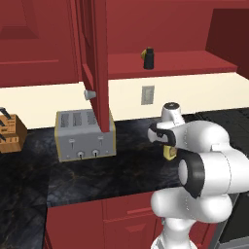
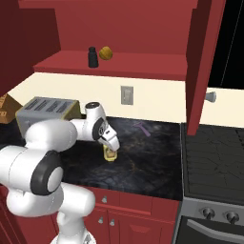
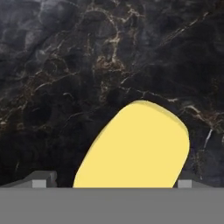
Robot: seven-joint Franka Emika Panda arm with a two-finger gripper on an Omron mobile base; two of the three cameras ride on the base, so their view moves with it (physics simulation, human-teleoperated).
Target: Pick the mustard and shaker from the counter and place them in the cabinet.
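The mustard (image 3: 135,146), a squat yellow bottle, stands on the black marbled counter (image 2: 157,162). My gripper (image 3: 111,181) is lowered over it and open, with one fingertip (image 3: 41,179) on each side of the bottle. From the base, the gripper (image 2: 112,147) covers the top of the mustard (image 2: 111,155), and the arm hides part of the mustard (image 1: 170,153). The shaker (image 1: 148,58), a small dark cylinder, stands upright on the red shelf of the cabinet (image 1: 189,63). It also shows as the shaker (image 2: 93,57) on the cabinet (image 2: 143,64).
A rounded orange-yellow lump (image 2: 106,53) sits next to the shaker on the shelf. Open cabinet doors (image 1: 95,58) (image 2: 202,62) hang over the counter. A toaster (image 1: 85,133) stands to the left, a knife block (image 1: 9,132) further left, a stove (image 2: 214,157) to the right.
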